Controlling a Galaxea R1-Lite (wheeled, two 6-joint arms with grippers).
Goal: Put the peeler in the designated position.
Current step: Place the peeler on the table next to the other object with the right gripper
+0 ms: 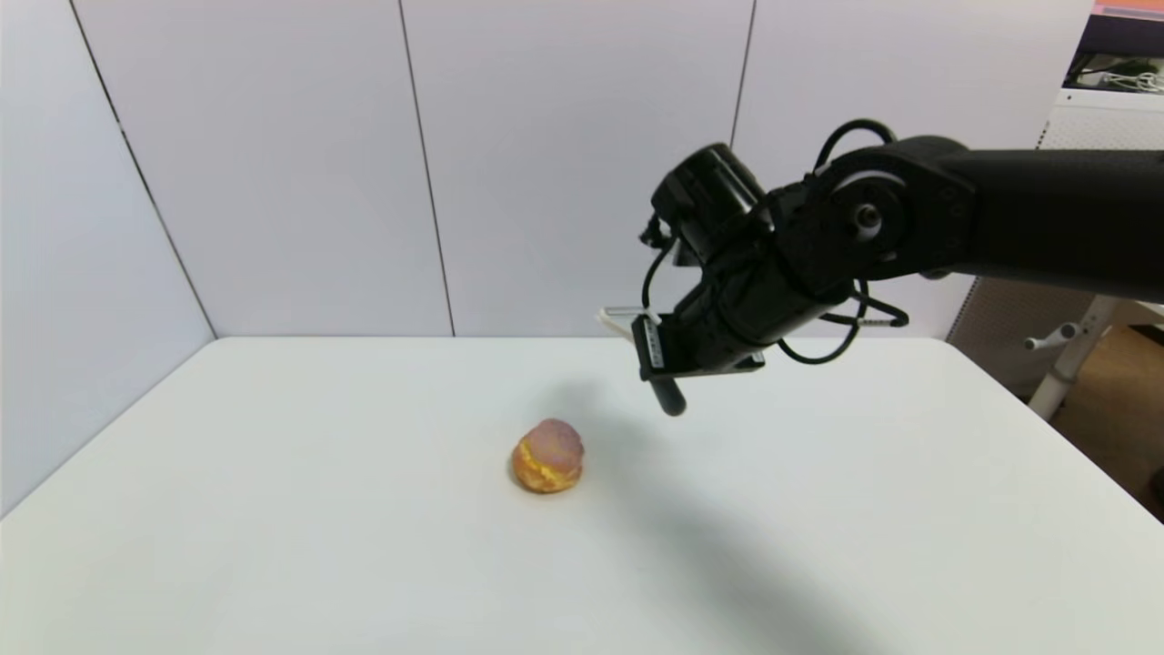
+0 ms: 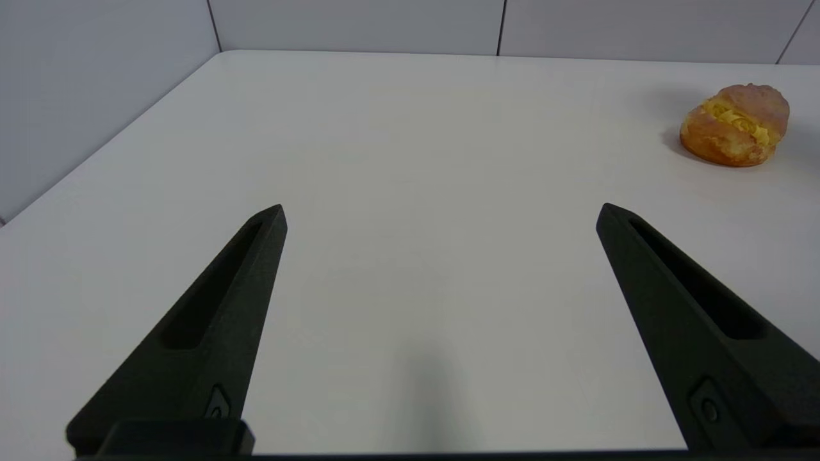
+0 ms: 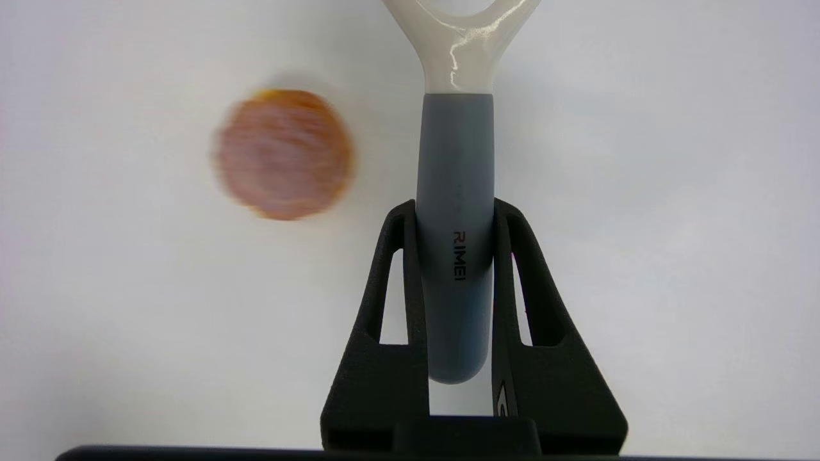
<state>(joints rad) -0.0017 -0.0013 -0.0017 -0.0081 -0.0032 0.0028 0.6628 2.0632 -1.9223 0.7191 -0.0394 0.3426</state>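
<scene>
The white counter (image 1: 273,509) fills most of the head view, with pale wall panels (image 1: 300,164) rising behind its far edge. The right arm (image 1: 1000,214) reaches in from the right side, its forearm roughly level and high above the counter, the wrist bent downward so that the right gripper (image 1: 657,350) points down and toward the middle of the counter, hanging in the air with a soft shadow spread on the surface under it. Its fingers (image 3: 391,307) are clenched on the peeler (image 3: 455,211), one on each side of the handle, gripping around the lower half so that the rounded butt end sits between the finger bases.

The left gripper (image 2: 442,218) sits low over the near-left part of the counter, its fingers (image 2: 218,307) spread wide apart with nothing between them, only bare white surface.

The pastry (image 1: 547,456), round, orange with a pinkish top, rests on the counter near the middle, below and to the left of the raised right gripper and well apart from it.

The peeler is held clear of the counter. Its handle is smooth dark grey with small lettering along it; it joins a glossy cream-white head that forks into a Y. In the head view the pale forked end pokes out past the gripper toward the wall, and the dark butt end juts below the fingers.
</scene>
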